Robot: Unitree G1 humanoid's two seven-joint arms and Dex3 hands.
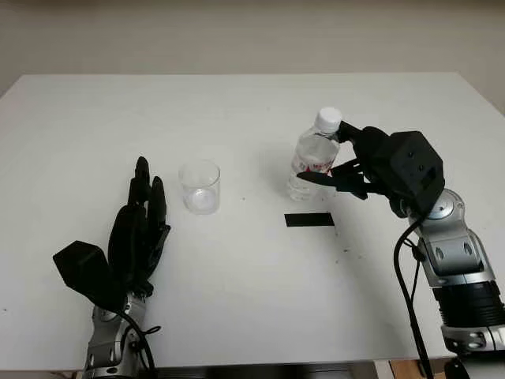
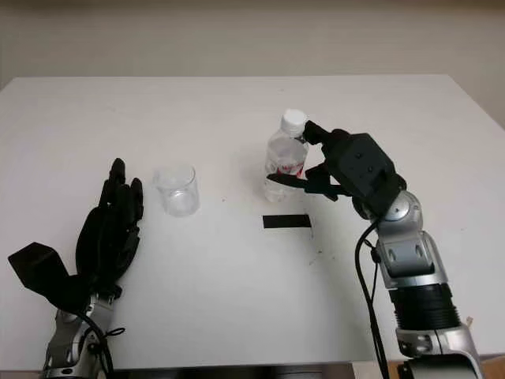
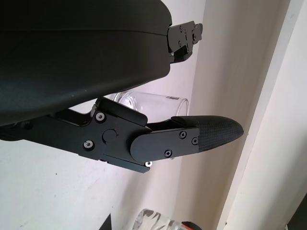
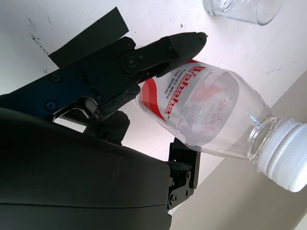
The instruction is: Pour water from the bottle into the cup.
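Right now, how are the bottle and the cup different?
The bottle is tall with a white cap and red label; the cup is short, open-topped and plain. The right hand grips the bottle, while the cup stands free beside the open left hand. Both are clear and upright, but only the cup is on the table.

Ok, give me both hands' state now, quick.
Left hand: open, just above the table beside the glass cup.
Right hand: shut on the water bottle, which is held upright with its cap on.

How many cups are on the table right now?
1. The clear cup stands on the white table, between the open left hand and the bottle gripped by the right hand.
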